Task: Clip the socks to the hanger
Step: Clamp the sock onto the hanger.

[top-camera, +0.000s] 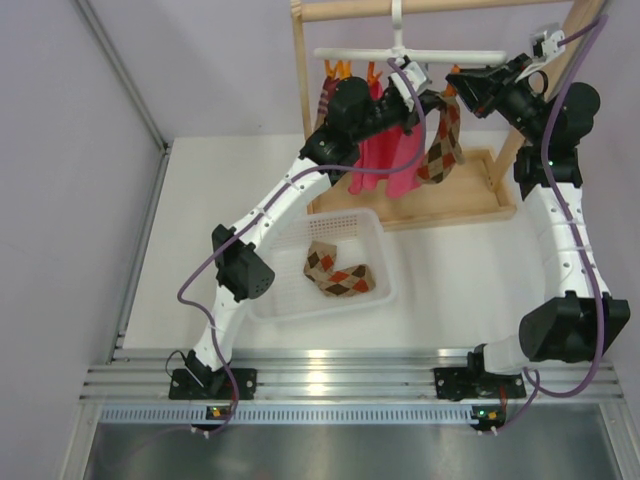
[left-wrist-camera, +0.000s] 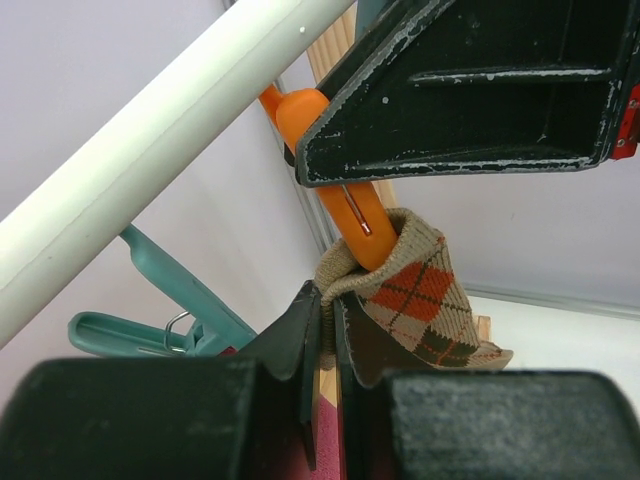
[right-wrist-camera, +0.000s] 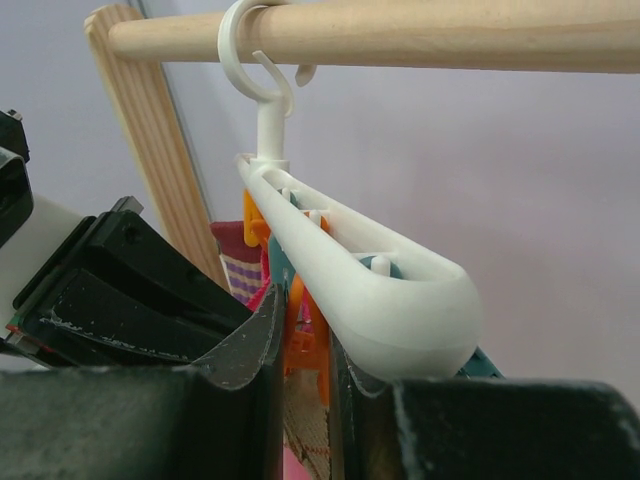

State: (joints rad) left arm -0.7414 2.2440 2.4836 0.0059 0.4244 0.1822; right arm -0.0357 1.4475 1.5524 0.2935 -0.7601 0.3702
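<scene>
The white hanger (top-camera: 410, 55) hangs by its hook from the wooden rod. One argyle sock (top-camera: 442, 140) dangles below its right half. My left gripper (left-wrist-camera: 331, 300) is shut on that sock's cuff (left-wrist-camera: 420, 295), holding it up against an orange clip (left-wrist-camera: 345, 200). The clip's lower tip is tucked into the cuff. My right gripper (right-wrist-camera: 303, 320) is shut on the orange clip (right-wrist-camera: 315, 300) just under the hanger's rounded end (right-wrist-camera: 400, 310). Another argyle sock lies in the white basket (top-camera: 290, 300).
A pink cloth (top-camera: 385, 155) and a maroon striped sock (top-camera: 327, 100) hang from clips left of the argyle sock. A teal clip (left-wrist-camera: 170, 300) dangles beside my left fingers. The wooden rack frame (top-camera: 450, 205) stands behind the basket, its rod (right-wrist-camera: 400, 35) above.
</scene>
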